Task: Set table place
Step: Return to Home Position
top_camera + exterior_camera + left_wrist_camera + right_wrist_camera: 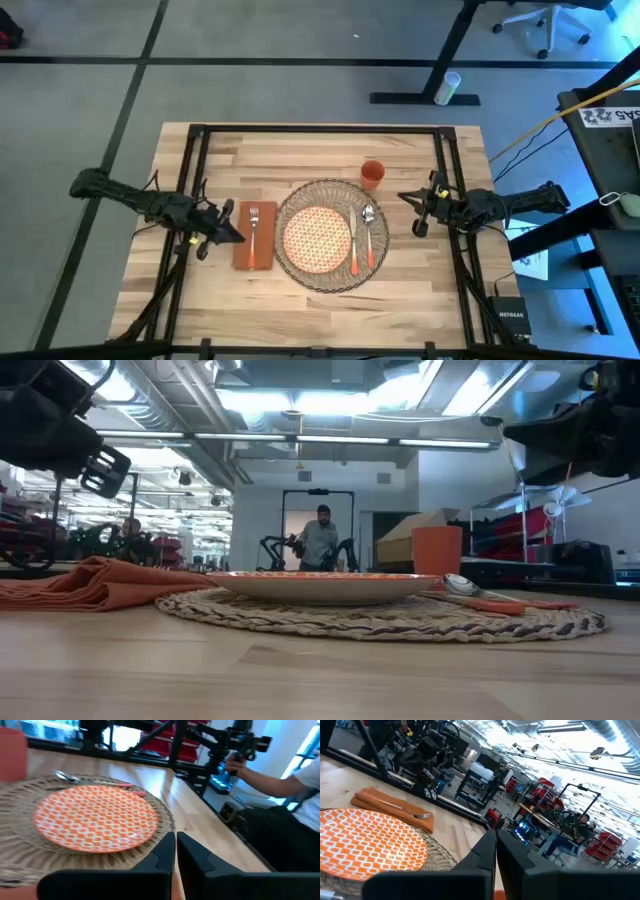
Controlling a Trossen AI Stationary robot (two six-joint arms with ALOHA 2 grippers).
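Observation:
On the table (300, 150) lies a round woven placemat (330, 270) with an orange patterned plate (318, 238) on it. An orange-handled knife (355, 245) and spoon (369, 232) lie on the mat to the plate's right. A rust-orange napkin (254, 248) lies left of the mat, with a fork (254, 222) on top. A small orange cup (372, 174) stands beyond the mat. My left gripper (236, 232) (175, 847) hovers shut by the napkin's left edge, above the table. My right gripper (402, 197) (495, 845) hovers shut to the right of the mat.
Black frame rails (190, 190) (450, 170) run along the table's left and right sides under the arms. A person (320, 540) stands far behind the table; a person's arm (280, 780) shows off the table's front edge. Bare wood lies near the front edge (300, 320).

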